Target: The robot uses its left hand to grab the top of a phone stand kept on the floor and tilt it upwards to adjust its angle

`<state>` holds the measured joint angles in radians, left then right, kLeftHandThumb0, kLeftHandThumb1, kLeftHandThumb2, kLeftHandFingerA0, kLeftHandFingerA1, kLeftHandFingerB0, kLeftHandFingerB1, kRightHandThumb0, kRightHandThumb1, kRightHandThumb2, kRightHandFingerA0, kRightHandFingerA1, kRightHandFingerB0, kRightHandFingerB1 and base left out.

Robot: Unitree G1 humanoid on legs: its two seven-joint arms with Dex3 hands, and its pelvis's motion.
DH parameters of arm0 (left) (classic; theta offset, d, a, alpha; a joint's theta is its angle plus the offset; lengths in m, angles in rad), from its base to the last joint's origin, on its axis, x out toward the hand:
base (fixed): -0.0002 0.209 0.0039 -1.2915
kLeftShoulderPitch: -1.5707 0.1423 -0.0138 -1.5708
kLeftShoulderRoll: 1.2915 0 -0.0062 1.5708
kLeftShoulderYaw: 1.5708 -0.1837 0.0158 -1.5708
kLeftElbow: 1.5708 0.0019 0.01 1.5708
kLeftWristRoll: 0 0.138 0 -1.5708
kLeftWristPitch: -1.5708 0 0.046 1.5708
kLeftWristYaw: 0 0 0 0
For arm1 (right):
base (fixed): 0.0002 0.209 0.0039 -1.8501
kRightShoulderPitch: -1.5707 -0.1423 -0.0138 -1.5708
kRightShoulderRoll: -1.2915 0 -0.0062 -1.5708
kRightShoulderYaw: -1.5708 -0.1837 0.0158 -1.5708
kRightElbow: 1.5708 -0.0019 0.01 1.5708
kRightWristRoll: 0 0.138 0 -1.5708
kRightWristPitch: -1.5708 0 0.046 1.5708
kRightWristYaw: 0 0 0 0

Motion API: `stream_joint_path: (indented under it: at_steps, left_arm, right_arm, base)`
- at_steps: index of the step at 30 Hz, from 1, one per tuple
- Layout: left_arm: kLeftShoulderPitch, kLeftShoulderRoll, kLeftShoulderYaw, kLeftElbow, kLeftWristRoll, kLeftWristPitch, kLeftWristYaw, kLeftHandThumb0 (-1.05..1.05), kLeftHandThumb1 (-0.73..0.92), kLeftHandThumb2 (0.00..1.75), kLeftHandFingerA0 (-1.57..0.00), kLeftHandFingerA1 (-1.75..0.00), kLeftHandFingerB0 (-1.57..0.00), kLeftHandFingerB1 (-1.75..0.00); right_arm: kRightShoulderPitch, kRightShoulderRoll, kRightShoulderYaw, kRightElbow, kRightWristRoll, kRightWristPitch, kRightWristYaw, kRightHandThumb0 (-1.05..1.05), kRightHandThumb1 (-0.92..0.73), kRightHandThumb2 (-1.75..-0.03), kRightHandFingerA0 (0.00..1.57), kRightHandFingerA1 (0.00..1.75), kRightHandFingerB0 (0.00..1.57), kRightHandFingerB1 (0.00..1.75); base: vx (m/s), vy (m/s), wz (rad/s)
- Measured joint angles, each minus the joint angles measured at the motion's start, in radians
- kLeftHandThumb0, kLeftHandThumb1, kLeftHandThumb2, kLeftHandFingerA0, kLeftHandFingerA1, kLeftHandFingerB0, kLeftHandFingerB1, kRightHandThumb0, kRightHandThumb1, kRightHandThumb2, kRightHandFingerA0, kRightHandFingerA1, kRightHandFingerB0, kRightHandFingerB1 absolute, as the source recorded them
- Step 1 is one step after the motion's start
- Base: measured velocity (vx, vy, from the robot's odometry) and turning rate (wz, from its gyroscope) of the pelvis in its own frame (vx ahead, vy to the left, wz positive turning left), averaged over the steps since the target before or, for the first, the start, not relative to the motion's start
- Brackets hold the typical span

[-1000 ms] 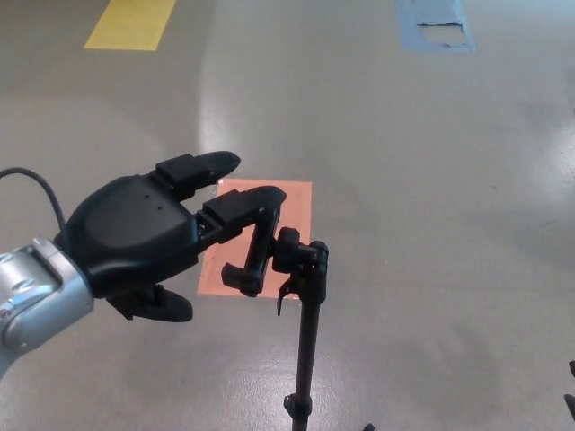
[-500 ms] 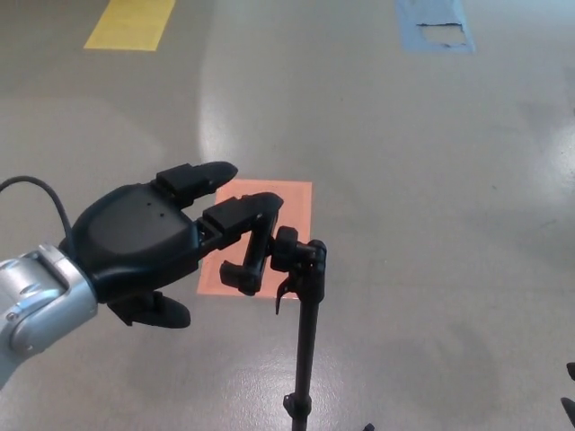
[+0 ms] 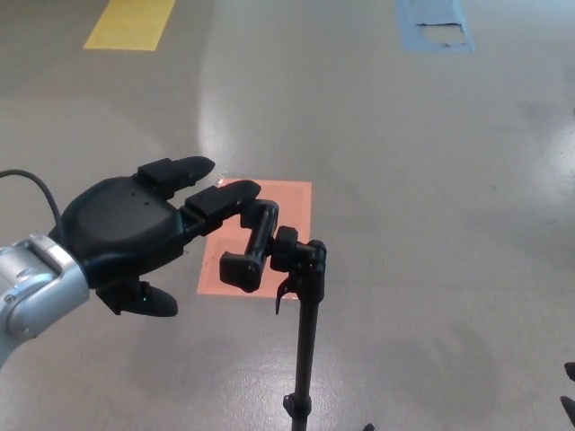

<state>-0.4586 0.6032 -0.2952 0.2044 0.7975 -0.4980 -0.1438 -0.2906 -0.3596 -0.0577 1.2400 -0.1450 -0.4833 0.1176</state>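
A black phone stand (image 3: 304, 341) rises from the floor at the bottom centre, its pole upright. Its clamp head (image 3: 253, 244) sits at the top of the pole, leaning to the left. My left hand (image 3: 135, 232) comes in from the left, black with a silver wrist. Its fingers (image 3: 222, 199) are spread and stretch toward the clamp's upper end; one fingertip lies just above it, and I cannot tell whether it touches. The thumb (image 3: 144, 301) hangs below, apart from the clamp. The hand holds nothing. My right hand barely shows.
An orange rectangle (image 3: 292, 211) is marked on the grey floor behind the stand. A yellow marking (image 3: 130, 22) lies at the far left and a blue one (image 3: 435, 25) at the far right. Small dark parts (image 3: 569, 386) of my right hand show at the bottom right edge.
My left hand has drawn back to the left, its fingers sliding off the clamp's top. The clamp head now leans more, its lower end swung out to the left.
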Motion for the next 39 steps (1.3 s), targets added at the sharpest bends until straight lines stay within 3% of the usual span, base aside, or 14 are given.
stream_joint_path:
  at_steps: [39]
  left_arm:
    - [0.020, -0.011, -0.047, -0.049, 0.027, 0.020, 0.020, -0.65, 0.41, 0.75, 0.00, -0.04, 0.00, -0.11]
  right_arm:
    - [-0.008, -0.003, 0.004, -0.002, -0.001, 0.013, 0.021, -0.79, -0.80, -0.65, 0.28, 0.38, 0.26, 0.30]
  base:
    - [0.00, 0.000, 0.00]
